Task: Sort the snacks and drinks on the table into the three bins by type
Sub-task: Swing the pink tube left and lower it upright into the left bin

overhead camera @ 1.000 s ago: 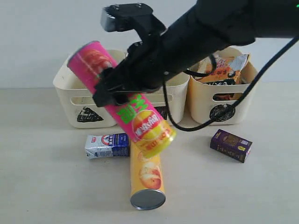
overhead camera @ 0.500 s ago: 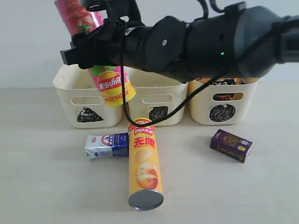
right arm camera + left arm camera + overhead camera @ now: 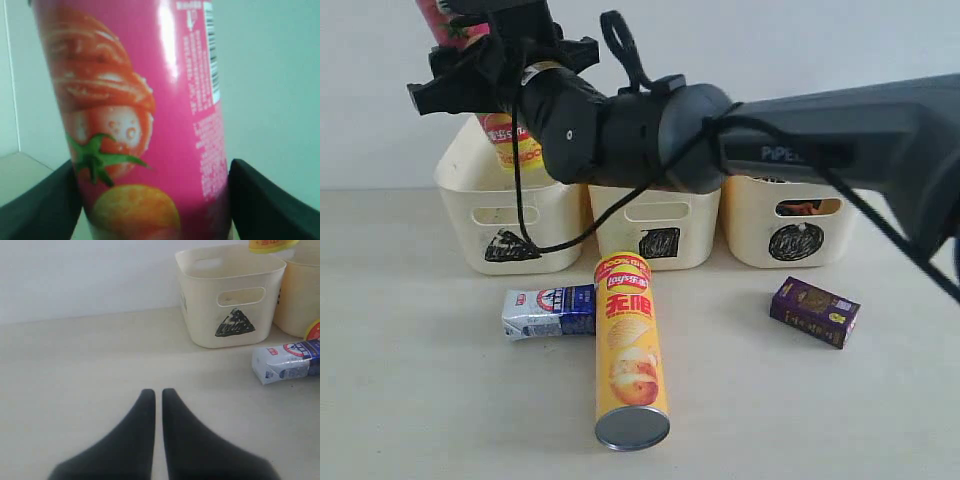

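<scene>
Right gripper [image 3: 152, 200] is clamped on the tall pink tomato-print chip tube [image 3: 140, 100]. Tube is near-upright, yellow end down, above the cream plastic bin marked with a black triangle [image 3: 465, 200]. Left gripper [image 3: 156, 397] is pinched together, empty, low over the beige table [image 3: 75, 370]. Yellow-orange chip tube [image 3: 630, 360] lies on the table.

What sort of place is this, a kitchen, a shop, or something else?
Probably a robot test bench: a plain tabletop against a blank wall, scribble-marked triangle bin, square bin and circle bin, and the right pincer holding a pink tomato chip tube.
</scene>
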